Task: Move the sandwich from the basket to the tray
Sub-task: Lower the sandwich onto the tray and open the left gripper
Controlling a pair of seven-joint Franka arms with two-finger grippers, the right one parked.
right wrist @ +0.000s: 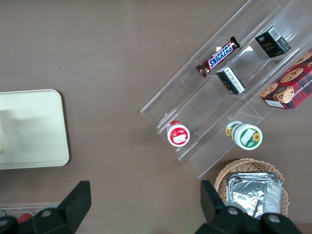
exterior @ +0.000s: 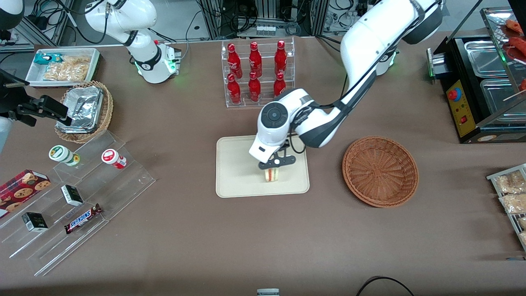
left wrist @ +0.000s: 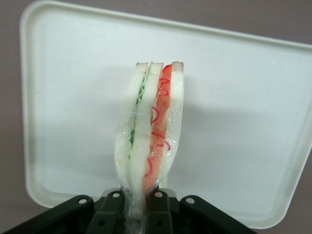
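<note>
At the centre of the front view the gripper [exterior: 276, 163] holds the sandwich [exterior: 271, 174] clamped over the tray [exterior: 234, 172], so it should lower gently until the bread rests, then release; the basket [exterior: 380, 171] is empty.

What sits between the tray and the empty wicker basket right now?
Nothing: the front view shows bare table between the tray and the basket. The gripper holds the sandwich over the tray.

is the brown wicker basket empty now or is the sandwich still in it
Empty. The basket shows only bare weave. The sandwich is over the tray, clamped in the end effector, edge-on between its fingers.
</note>
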